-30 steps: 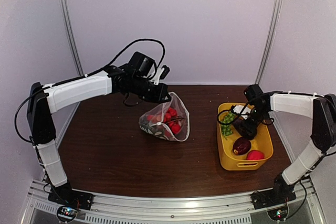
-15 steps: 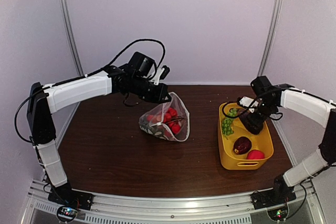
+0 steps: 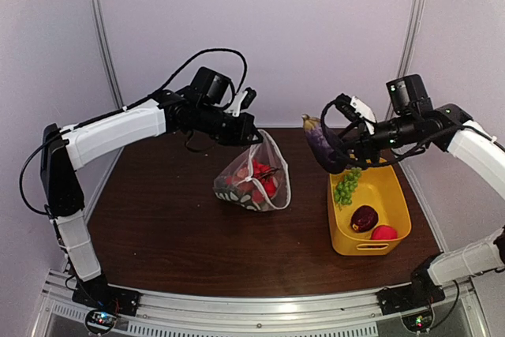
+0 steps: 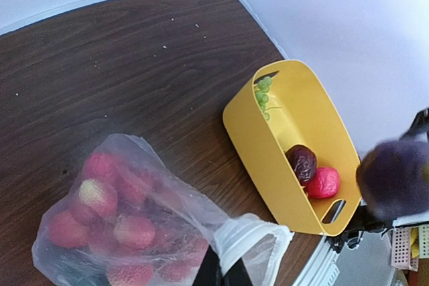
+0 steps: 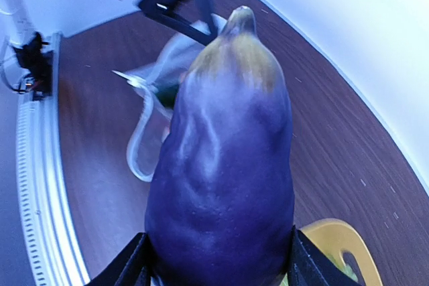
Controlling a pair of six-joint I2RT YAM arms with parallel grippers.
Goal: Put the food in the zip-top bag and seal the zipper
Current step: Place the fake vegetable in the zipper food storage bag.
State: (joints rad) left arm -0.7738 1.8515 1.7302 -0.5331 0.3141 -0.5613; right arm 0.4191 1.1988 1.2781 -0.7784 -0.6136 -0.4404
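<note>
The clear zip-top bag hangs over the table with red and pink food pieces inside; its white zipper strip rims the open mouth. My left gripper is shut on the bag's top edge and holds it up; in the left wrist view the fingers pinch the rim. My right gripper is shut on a dark purple eggplant, held in the air between bag and tub. The eggplant fills the right wrist view, with the bag's mouth beyond it.
A yellow plastic tub stands at the right of the table. It holds green grapes, a dark wrinkled piece and a red piece. White walls close in the back and right sides.
My right gripper has risen out of the yellow tub with the eggplant and swung left toward the bag. My left gripper has lifted the bag's edge slightly and shifted right.
</note>
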